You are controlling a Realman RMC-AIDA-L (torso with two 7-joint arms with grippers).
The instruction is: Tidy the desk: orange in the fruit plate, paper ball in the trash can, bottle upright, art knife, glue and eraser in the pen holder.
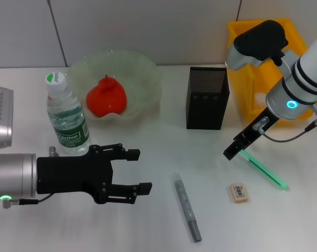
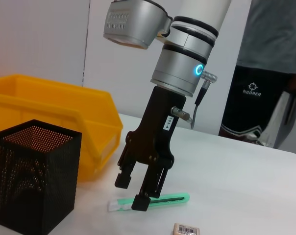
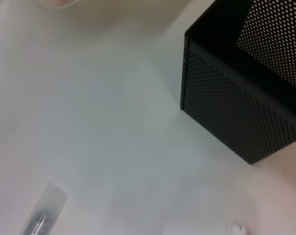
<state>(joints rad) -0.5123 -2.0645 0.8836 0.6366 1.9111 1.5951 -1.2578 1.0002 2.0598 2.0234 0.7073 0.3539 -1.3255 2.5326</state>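
Three items were left loose on the worktop [image 1: 148, 231]: the green art knife [image 1: 263, 169], straddled by the right tool [image 1: 235, 149] with jaws apart, the grey glue [image 1: 187, 207] and the eraser [image 1: 238, 191]. The orange [image 1: 106, 97] was judged done in the fruit plate [image 1: 148, 79] and the bottle [image 1: 67, 116], labelled "Cestbon", upright; the left tool [image 1: 138, 170] was held spread and empty nearby.

Head camera looks down over the white desk [image 1: 148, 220]; both wrist cameras sit low, sharing the black mesh pen holder [image 2: 33, 181].
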